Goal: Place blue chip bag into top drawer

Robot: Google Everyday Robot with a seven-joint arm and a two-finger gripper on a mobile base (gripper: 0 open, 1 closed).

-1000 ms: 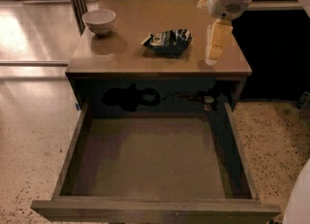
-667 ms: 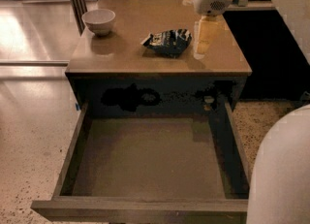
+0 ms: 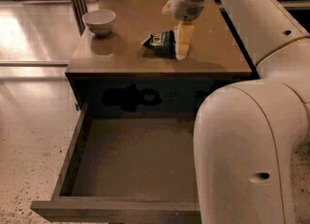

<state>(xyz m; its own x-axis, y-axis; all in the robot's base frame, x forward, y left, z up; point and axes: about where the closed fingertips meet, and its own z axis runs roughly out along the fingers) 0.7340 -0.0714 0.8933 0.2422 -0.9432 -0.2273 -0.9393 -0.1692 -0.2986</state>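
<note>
The gripper [image 3: 184, 41] points down at the counter [image 3: 116, 56], against the right end of the blue chip bag [image 3: 159, 43], which lies on the counter. Whether the gripper is open or closed cannot be determined. The top drawer [image 3: 72, 157] stands pulled out below, and a white bowl [image 3: 99, 20] sits at the counter's rear left.

**Foil, Wood, Smooth Plastic**

The blue chip bag [image 3: 159, 43] was crinkled, glossy foil. The pale, matt plastic gripper [image 3: 183, 41] stood at its three o'clock edge. The top drawer [image 3: 131, 162] showed dull wood, the bowl [image 3: 99, 21] smooth glaze, the arm [image 3: 242, 145] a satin shell.
</note>
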